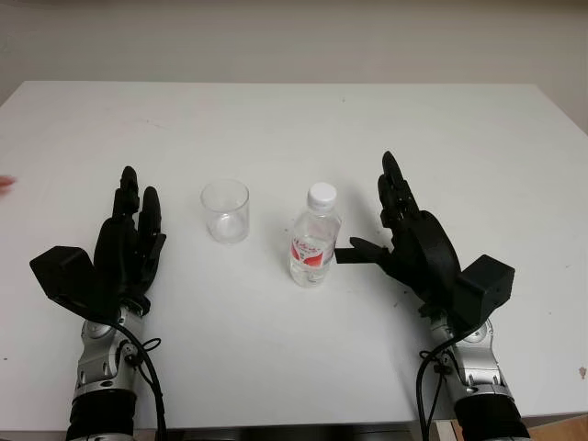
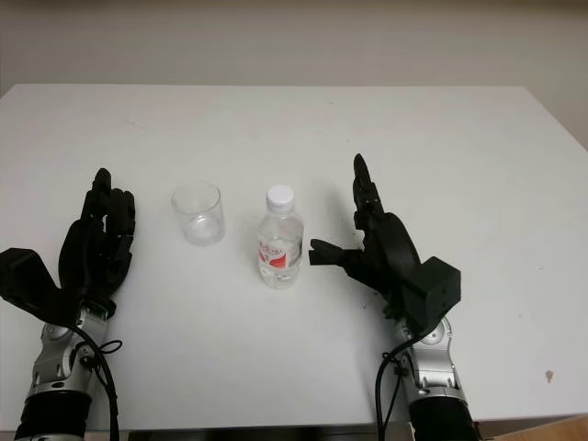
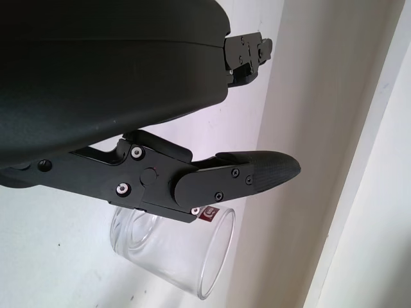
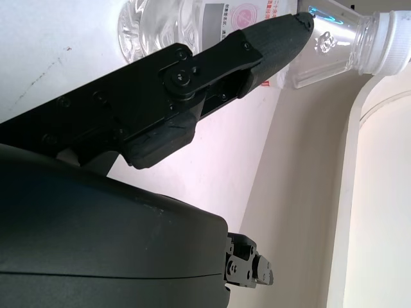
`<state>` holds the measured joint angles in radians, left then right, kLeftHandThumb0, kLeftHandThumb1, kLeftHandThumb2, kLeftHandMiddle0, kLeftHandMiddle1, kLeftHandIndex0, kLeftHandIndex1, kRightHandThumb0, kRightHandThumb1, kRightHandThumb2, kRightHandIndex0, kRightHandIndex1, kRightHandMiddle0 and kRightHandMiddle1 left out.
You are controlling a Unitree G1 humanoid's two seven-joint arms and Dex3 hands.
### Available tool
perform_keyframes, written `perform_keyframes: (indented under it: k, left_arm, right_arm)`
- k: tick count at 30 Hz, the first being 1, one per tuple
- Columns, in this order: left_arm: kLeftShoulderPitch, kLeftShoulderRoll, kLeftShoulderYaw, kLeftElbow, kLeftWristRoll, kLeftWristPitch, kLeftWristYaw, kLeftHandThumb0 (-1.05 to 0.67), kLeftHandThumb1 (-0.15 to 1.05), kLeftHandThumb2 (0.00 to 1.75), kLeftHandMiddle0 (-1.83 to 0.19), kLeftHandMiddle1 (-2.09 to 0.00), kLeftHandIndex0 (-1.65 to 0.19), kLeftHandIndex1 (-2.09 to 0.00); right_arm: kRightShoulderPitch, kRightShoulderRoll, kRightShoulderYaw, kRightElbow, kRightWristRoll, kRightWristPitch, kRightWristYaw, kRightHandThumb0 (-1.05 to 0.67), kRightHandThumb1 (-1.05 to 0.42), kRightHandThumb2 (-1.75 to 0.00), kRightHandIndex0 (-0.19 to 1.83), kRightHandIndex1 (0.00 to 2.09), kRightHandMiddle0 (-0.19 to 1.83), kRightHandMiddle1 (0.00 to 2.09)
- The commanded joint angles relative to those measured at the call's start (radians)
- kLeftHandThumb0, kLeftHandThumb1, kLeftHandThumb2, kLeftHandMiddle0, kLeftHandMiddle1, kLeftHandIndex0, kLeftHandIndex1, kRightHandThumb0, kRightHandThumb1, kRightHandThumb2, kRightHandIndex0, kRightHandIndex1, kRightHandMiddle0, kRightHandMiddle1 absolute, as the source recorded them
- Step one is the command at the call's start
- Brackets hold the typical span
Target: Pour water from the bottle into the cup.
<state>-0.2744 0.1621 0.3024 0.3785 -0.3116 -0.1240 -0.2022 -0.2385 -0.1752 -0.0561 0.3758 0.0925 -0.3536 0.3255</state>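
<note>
A small clear water bottle with a white cap and red label stands upright near the middle of the white table, and an empty clear glass cup stands just to its left, apart from it. The right hand is open and holds nothing, just right of the bottle with its thumb pointing toward the label but not touching. The left hand is open, left of the cup and apart from it.
</note>
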Motion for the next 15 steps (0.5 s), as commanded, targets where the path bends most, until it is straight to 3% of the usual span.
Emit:
perform_keyframes:
  k: [1, 15]
  left_arm:
    - [0.016, -0.003, 0.002, 0.004, -0.004, 0.000, -0.006, -0.62, 1.05, 0.51, 0.11, -0.05, 0.14, -0.05]
    - [-0.029, 0.008, 0.006, 0.057, -0.002, -0.015, -0.017, -0.62, 1.05, 0.51, 0.13, -0.05, 0.15, -0.04]
  right_arm:
    - [-0.007, -0.009, 0.000, 0.000, -0.001, 0.001, 0.002, -0.95, -0.89, -0.06, -0.19, 0.00, -0.19, 0.00]
    - [-0.044, -0.016, 0.002, 0.023, 0.003, -0.004, 0.038, -0.97, -0.90, -0.06, -0.19, 0.00, -0.19, 0.00]
